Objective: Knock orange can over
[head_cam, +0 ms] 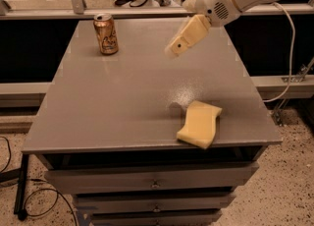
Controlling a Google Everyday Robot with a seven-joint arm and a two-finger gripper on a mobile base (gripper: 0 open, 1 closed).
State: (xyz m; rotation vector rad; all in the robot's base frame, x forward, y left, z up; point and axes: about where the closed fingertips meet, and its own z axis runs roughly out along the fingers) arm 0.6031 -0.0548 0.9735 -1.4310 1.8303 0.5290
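The orange can stands upright near the far left corner of the grey table. It is orange-gold with a silver top rim and pale markings. My gripper hangs above the far middle of the table, to the right of the can and well apart from it. The cream arm reaches in from the upper right.
A yellow wavy sponge lies near the table's front right edge. The arm hides the far right part of the table. Drawers sit under the tabletop. A cable hangs at the right, and a railing and chair legs stand behind the table.
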